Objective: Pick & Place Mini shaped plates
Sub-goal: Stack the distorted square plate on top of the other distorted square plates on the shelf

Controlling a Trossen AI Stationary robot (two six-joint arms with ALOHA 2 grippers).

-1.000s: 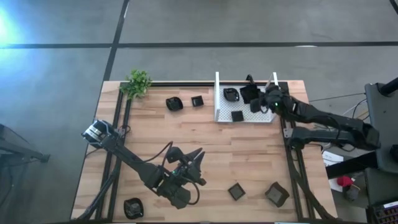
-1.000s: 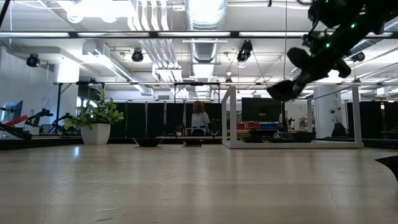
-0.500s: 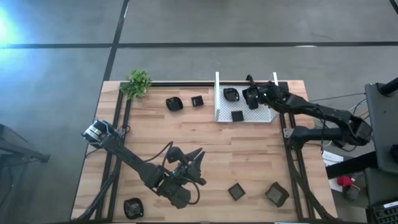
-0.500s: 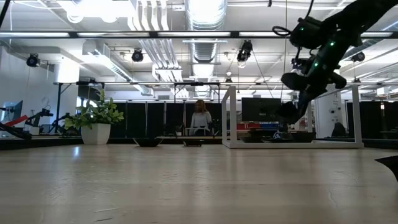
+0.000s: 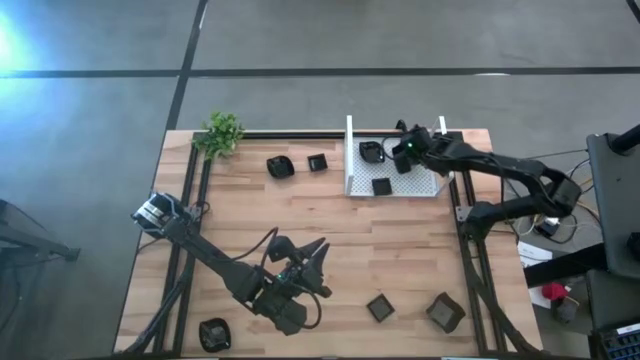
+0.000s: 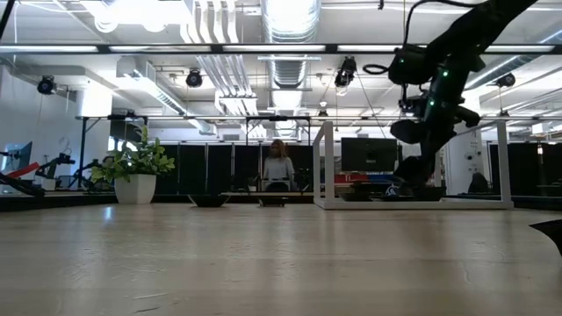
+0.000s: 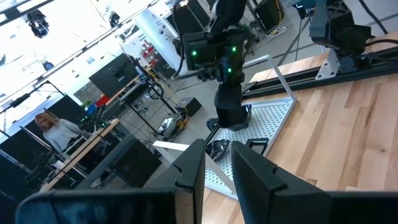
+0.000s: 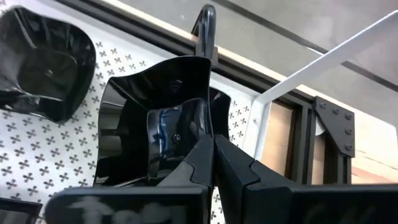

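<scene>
Pale wooden table [image 5: 330, 240] under an open workshop hall, with a potted plant [image 5: 222, 132] at its far left corner and a white mesh tray [image 5: 425, 187] at the far right. Right gripper [image 5: 403, 152] poised over the tray's far half, clamped shut on the rim of a glossy black plate [image 8: 158, 134], seen from the right wrist hanging just above the perforated floor with its hollow turned towards the camera. Directly below: free tray floor, flanked by a rounded dish [image 5: 372, 151] towards the tray's upright wall and a small square dish [image 5: 381, 186] nearer the front, so the drop looks straight down, with little sideways room. Left gripper [image 5: 318, 262] parked mid-table near the front, fingers apart and holding nothing. Remaining plates loose on the wood: two [image 5: 280, 166] beside the plant, two [image 5: 380, 307] at the front right, one [image 5: 214, 332] at the front left, the last nearest the left arm. From above, the carried plate blends into the gripper; only the right wrist view reveals the pinch on its edge, while the low view shows the height above the tray.
</scene>
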